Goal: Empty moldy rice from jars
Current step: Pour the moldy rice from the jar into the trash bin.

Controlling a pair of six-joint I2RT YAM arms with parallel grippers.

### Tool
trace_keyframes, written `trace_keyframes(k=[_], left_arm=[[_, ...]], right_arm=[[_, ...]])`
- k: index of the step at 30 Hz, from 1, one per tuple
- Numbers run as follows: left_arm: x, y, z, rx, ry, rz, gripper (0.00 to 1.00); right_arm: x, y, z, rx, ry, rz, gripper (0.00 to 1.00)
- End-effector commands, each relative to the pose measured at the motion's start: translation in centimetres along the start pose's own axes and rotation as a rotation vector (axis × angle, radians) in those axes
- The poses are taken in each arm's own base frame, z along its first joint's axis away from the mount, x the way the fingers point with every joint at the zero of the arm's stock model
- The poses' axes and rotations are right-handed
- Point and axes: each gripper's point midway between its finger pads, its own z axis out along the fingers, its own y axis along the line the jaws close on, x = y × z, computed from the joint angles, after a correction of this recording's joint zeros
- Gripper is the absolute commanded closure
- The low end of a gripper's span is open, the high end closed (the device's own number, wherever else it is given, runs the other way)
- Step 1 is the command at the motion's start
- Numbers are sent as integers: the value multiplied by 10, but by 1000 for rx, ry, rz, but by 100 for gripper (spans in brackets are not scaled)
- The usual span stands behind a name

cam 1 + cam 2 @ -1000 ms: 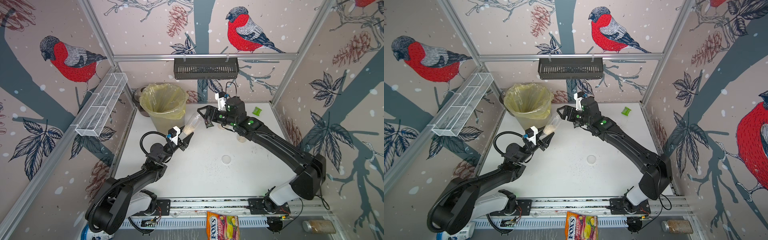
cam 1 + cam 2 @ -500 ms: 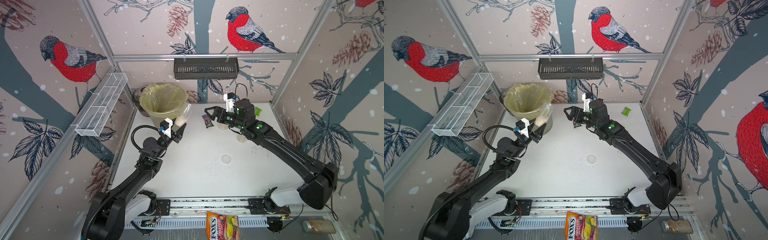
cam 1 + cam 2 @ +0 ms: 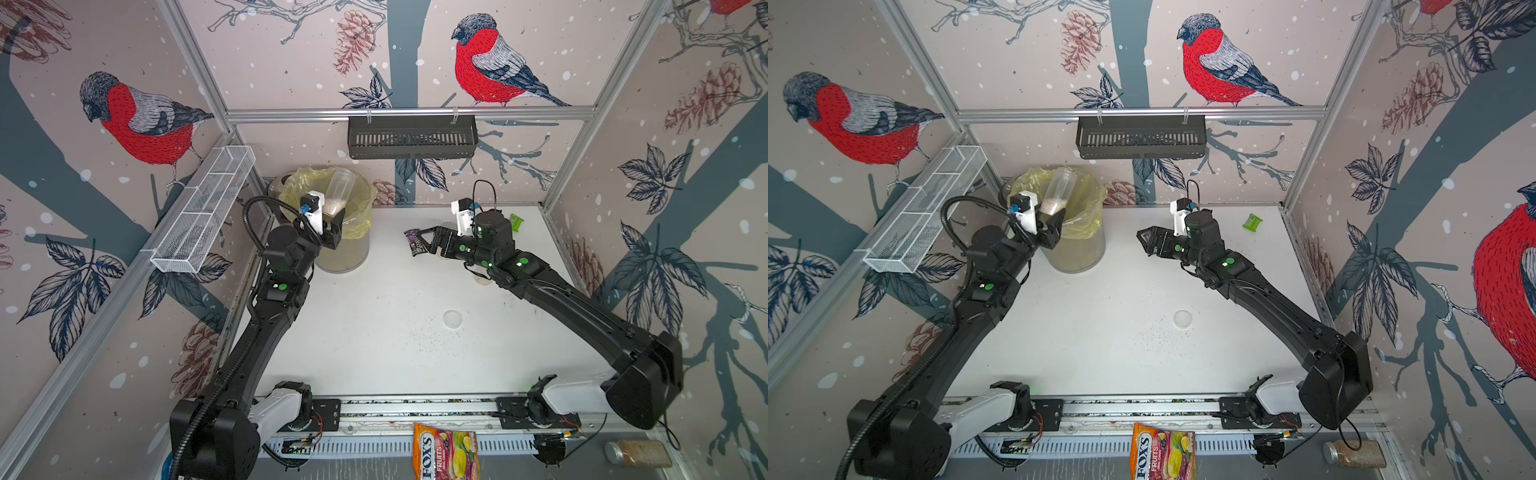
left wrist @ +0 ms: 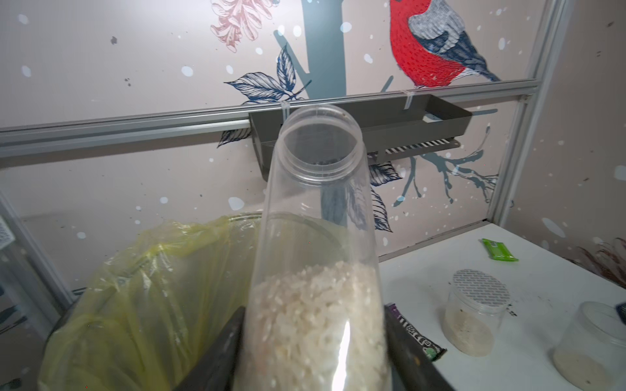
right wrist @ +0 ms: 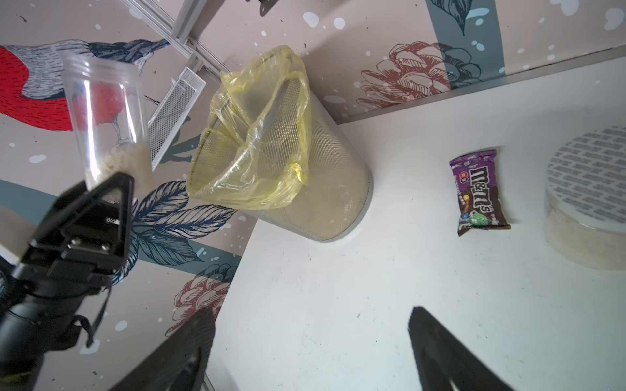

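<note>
My left gripper (image 3: 332, 220) (image 3: 1050, 220) (image 4: 315, 338) is shut on the base of a slim clear jar (image 3: 340, 186) (image 3: 1061, 186) (image 4: 318, 203). The jar has no lid and tilts mouth-up over the yellow-bagged mesh bin (image 3: 345, 253) (image 3: 1077, 253) (image 5: 305, 203). Moldy rice (image 4: 318, 315) (image 5: 115, 162) fills its lower part, by the fingers. My right gripper (image 3: 428, 243) (image 3: 1148, 243) (image 5: 310, 311) hangs open and empty above the table, right of the bin. A wider jar with a dotted silver lid (image 4: 477, 291) (image 5: 589, 189) and another jar (image 4: 589, 345) stand on the table, both holding rice.
A purple M&M's packet (image 5: 481, 193) (image 4: 416, 335) lies under my right gripper. A green packet (image 3: 515, 222) (image 3: 1252, 221) lies at the back right, and a clear lid (image 3: 452, 319) (image 3: 1182, 319) mid-table. A black shelf (image 3: 411, 137) hangs on the back wall, a white wire basket (image 3: 203, 212) on the left.
My left arm has carried the jar up and back from beside the bin to over its rim. My right gripper has drawn away to the right, still open.
</note>
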Motion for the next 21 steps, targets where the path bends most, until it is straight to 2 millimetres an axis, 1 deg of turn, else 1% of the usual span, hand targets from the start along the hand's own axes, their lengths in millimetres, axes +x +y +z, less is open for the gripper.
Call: trace_keyframes(k=[1, 6, 8, 9, 14, 17, 21], left_arm=[[15, 10, 8, -17, 159, 52, 100], [27, 27, 25, -39, 335, 129, 100], [33, 33, 30, -29, 414, 144, 100], [35, 36, 31, -36, 440, 158, 100], [41, 44, 31, -36, 535, 206, 100], [53, 48, 33, -31, 614, 223, 100], [62, 59, 31, -69, 690, 265, 100]], right_arm=[[-3, 3, -6, -42, -22, -23, 10], [-3, -14, -21, -30, -43, -23, 10], [-2, -26, -23, -15, -46, -15, 10], [-6, -23, -33, -28, -68, -22, 10], [-7, -38, -42, -34, -72, -9, 10], [-6, -43, -44, -41, -68, -6, 10], [-5, -52, -46, -37, -57, -2, 10]])
